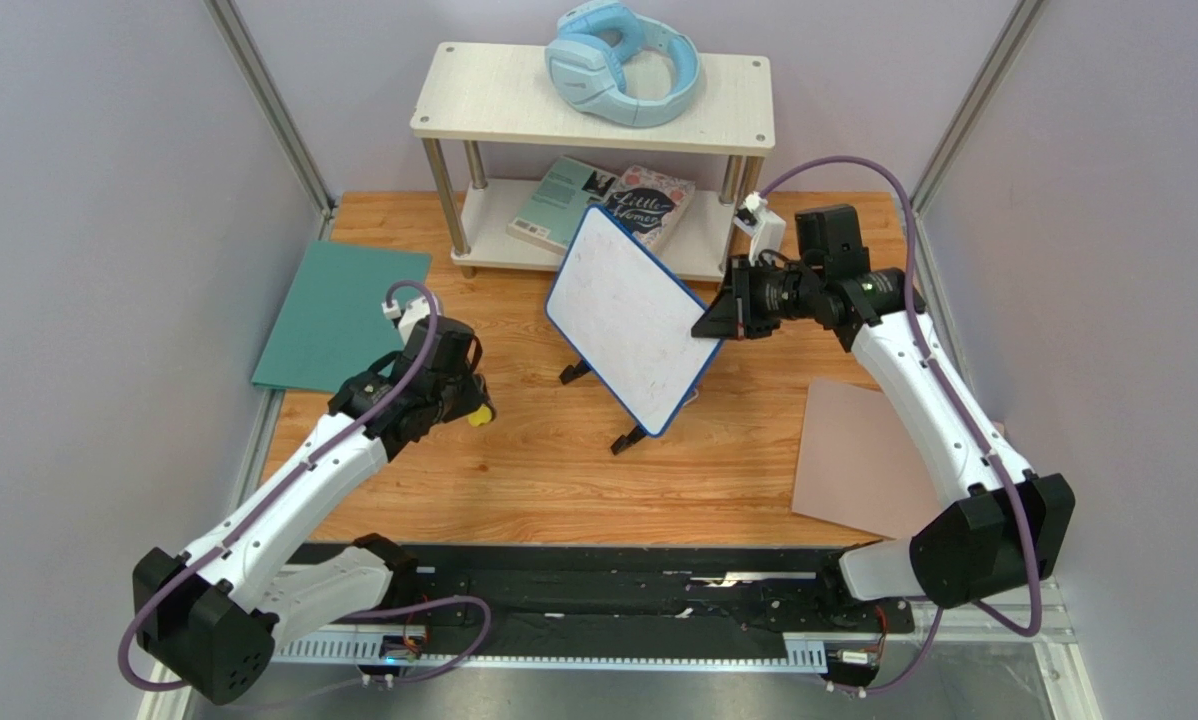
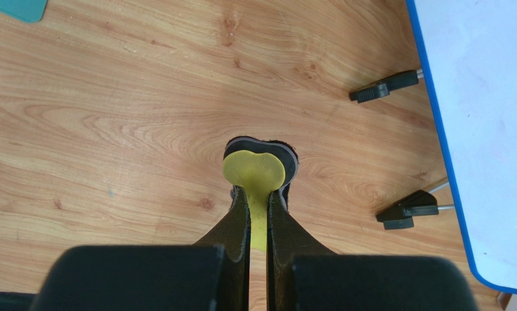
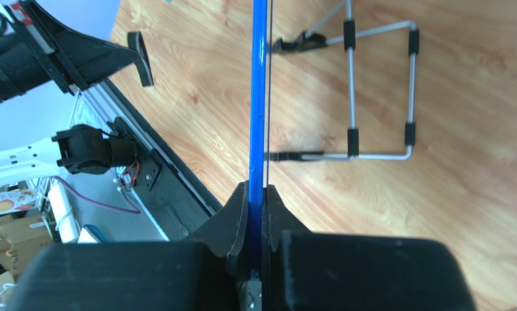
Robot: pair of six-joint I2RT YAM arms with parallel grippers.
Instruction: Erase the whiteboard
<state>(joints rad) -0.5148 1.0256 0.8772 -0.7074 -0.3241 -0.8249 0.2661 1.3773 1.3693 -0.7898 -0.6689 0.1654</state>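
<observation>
**A:** Where do things stand?

**B:** The whiteboard (image 1: 631, 318) is mid-frame in the top view, propped tilted in front of the shelf (image 1: 485, 93). The right gripper (image 1: 718, 320) pinches its right edge. The left gripper (image 1: 470, 408) is pressed together on a yellow eraser (image 2: 254, 170), left of the board and clear of it.

**A:** How should the wipe go?

**B:** Best guess: the eraser isn't on the board yet. The left arm should lay the dark pad flat on the white face, then make light overlapping strokes. The right arm should hold firm so the board doesn't skid or tip back. Strokes should stop short of the right fingers.

**A:** What do the wrist views add?

**B:** The right wrist view has the board edge-on. The blue rim (image 3: 259, 84) runs straight between the jaws, so the grip is confirmed. It also shows the wire stand (image 3: 351, 91) behind the board, which the top view hides. The left wrist view shows the eraser's yellow back towards the camera with the pad beneath, and the black feet (image 2: 384, 86) at right. The top and right wrist views show both arms and the gap between eraser and board. The writing is too faint to read in any view.
</observation>
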